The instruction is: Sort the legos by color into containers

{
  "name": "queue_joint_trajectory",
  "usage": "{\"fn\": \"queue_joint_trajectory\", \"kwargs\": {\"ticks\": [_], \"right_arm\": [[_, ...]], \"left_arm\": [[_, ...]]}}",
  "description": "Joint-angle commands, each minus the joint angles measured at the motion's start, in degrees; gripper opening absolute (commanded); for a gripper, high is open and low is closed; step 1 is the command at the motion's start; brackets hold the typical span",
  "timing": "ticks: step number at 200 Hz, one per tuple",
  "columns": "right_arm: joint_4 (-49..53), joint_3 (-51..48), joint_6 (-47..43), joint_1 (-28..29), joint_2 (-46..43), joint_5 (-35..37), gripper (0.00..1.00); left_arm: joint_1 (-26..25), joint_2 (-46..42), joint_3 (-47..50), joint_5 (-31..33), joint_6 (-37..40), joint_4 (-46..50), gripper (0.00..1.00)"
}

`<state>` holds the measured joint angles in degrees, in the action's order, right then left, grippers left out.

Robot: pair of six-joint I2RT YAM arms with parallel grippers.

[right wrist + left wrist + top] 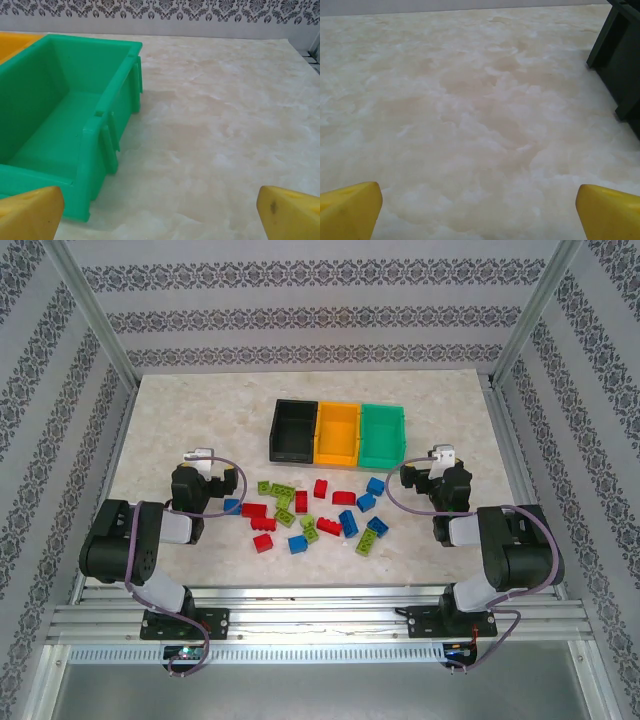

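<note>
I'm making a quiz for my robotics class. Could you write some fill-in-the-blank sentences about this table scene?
Seen from above, the black bin stands at the ____ end of the row.
The green bin is ____: no bricks lie in it.
The loose bricks are red, blue and ____.
The left claw and the right claw are both ____, gripping nothing.
Missing words: left; empty; green; open.

Bright, even light; soft shadows.

Lab booth: aluminium frame (93, 315), patterned walls (300, 278)
</note>
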<state>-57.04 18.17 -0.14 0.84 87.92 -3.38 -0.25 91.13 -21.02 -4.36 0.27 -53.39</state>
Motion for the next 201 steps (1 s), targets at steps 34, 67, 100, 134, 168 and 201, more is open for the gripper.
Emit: {"fn": "queue_joint_trajectory", "kwargs": {"ticks": [34,67,100,134,168,201], "right_arm": [[-0.93,1.16,1.11,-0.49,0.3,-0.27,0.98],[-1.23,1.16,1.1,-0.4,0.31,-0.05,0.98],[-1.24,1.16,1.11,-0.4,0.31,0.06,0.98],[-1.32,1.16,1.11,-0.43,0.26,0.18,0.98],[-1.32,1.16,1.06,-0.32,0.29,0.17,0.98],[-1.5,1.07,1.1,-0.36,0.32,0.43,0.98]], "left_arm": [[0.69,-0.07,-0.56,-0.91,1.02,-1.71,1.0],[0.74,-0.07,-0.6,-0.91,1.0,-1.64,1.0],[0.75,-0.07,-0.62,-0.91,0.97,-1.68,0.99],[0.69,-0.03,-0.6,-0.94,0.96,-1.65,1.0],[0.69,-0.03,-0.54,-0.96,1.02,-1.7,1.0],[0.7,-0.06,-0.61,-0.92,1.01,-1.68,1.0]]}}
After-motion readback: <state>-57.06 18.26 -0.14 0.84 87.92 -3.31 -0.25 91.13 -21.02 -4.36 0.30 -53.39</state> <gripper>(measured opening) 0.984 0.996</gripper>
